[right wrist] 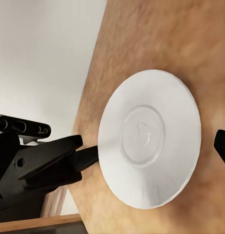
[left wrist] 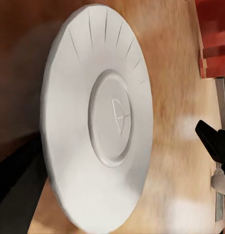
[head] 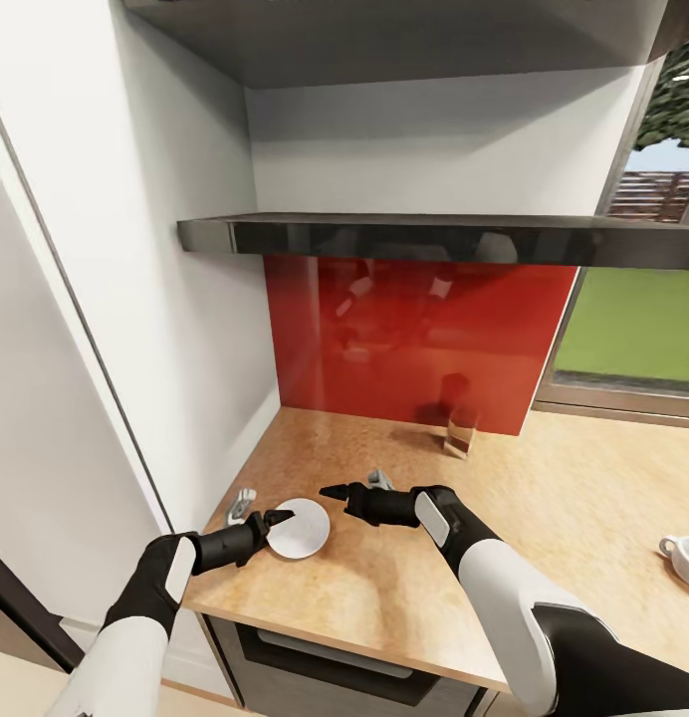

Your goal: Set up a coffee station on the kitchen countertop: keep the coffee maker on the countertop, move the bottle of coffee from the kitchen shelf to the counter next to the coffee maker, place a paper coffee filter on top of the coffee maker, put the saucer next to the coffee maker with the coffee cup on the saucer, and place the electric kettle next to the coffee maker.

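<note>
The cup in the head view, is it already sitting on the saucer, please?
No, the cup stands on the countertop far toward the robot's right, well apart from the saucer near the left gripper.

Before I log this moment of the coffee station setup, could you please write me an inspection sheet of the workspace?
Surface: kitchen countertop, beige wood-look, over dark cabinets.
Job's things: saucer near the counter's left front corner, its edge between the left fingers; coffee cup far to the right, apart from the saucer.
Clutter: small clear object standing by the red backsplash; what it is, cannot tell.
End effectors: left end effector shut on the saucer's rim; right end effector just right of the saucer, open or shut cannot tell.
Cables: nothing seen.
Surroundings: black shelf board above the backsplash, white wall at left, window onto lawn at right.
</note>
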Controlling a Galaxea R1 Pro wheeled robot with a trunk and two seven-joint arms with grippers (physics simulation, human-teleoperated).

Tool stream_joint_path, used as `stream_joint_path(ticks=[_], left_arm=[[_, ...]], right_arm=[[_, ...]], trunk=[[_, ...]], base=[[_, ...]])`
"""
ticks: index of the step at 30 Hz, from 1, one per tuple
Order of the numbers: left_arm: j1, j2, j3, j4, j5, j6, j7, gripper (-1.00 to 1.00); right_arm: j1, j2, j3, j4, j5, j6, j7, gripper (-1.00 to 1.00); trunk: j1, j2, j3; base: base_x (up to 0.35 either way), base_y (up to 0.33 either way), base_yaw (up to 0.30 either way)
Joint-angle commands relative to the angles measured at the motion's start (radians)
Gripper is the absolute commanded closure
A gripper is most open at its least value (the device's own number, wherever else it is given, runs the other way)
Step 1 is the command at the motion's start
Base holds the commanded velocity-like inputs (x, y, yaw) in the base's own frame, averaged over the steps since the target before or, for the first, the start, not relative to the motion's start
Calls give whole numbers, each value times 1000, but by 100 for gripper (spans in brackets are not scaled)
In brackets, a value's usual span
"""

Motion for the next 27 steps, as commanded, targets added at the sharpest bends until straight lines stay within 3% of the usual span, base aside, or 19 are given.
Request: stream_joint_path(ticks=[1,8,27], left_arm=[[-1,0,5,-1,-6,4,2,-100],[-2,0,8,-2,5,4,59,-100],[0,-17,5,15,8,4,66,-100]], right_arm=[[-1,1,-5,0,-1,5,0,-100],[-1,1,-5,1,-1,1,0,-100],[-1,1,-5,65,-1,-28,2,-100]], trunk=[[1,-2,-2],[1,-2,-2],[1,-2,-2]], base=[[0,0,0],[64,0,0],[9,0,0]])
